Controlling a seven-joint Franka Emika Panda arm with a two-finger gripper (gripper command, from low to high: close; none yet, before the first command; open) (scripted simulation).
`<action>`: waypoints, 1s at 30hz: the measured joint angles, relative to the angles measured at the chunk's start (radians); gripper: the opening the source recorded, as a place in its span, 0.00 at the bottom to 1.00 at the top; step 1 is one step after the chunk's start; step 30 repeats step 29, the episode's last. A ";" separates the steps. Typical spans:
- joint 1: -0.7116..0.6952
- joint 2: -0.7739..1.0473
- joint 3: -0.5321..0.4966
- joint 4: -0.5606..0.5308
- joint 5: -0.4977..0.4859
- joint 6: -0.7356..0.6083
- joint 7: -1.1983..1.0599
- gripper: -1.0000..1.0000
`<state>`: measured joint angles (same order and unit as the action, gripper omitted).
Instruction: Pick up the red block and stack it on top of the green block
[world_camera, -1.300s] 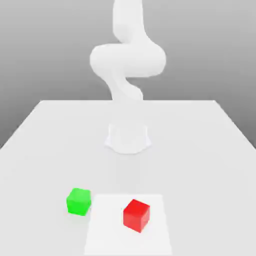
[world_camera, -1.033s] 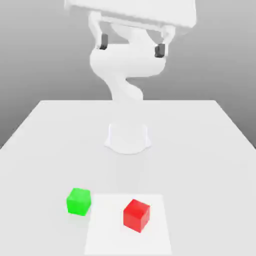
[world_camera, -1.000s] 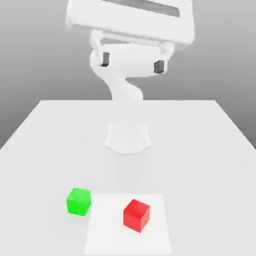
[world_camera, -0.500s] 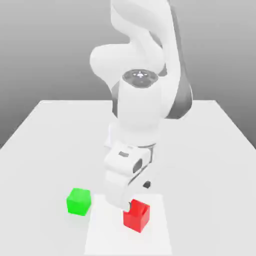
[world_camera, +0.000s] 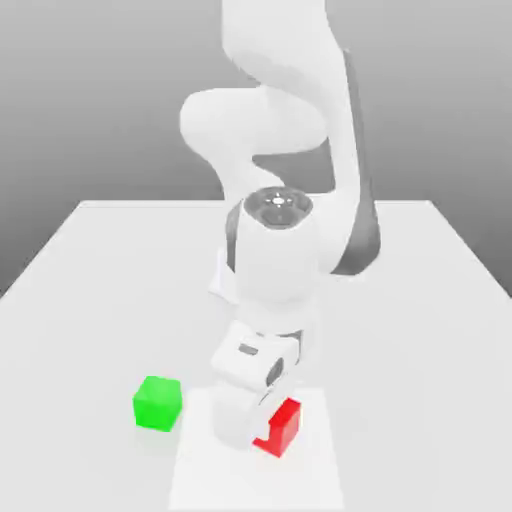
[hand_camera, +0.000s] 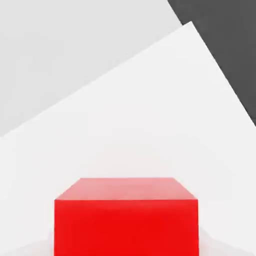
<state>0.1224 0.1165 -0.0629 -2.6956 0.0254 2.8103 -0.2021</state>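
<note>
The red block (world_camera: 286, 425) is just above a lighter square patch near the table's front, half covered by my white hand. My gripper (world_camera: 264, 420) has come straight down over it and is shut on the red block, whose top and front face loom close in the hand view (hand_camera: 126, 220). The block is slightly off the surface. The green block (world_camera: 157, 402) sits on the table a short way toward the exterior view's left of the red one, apart from my hand and with nothing on it.
The pale square patch (world_camera: 315, 470) under the red block lies on the grey table (world_camera: 90, 290). My arm's bulky links (world_camera: 280, 260) stand directly behind the blocks. In the hand view the table's edge meets a dark area (hand_camera: 227, 35).
The arm swung down from high above the table. The hand then dropped the last bit onto the red block, and its fingers closed from wide open.
</note>
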 joint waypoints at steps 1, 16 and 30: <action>-0.005 -0.033 -0.005 -0.006 -0.011 -0.027 0.009 0.00; -0.251 -0.231 -0.178 -0.125 0.000 -0.122 0.058 0.00; -0.208 -0.059 -0.167 -0.110 0.237 -0.008 -0.111 0.00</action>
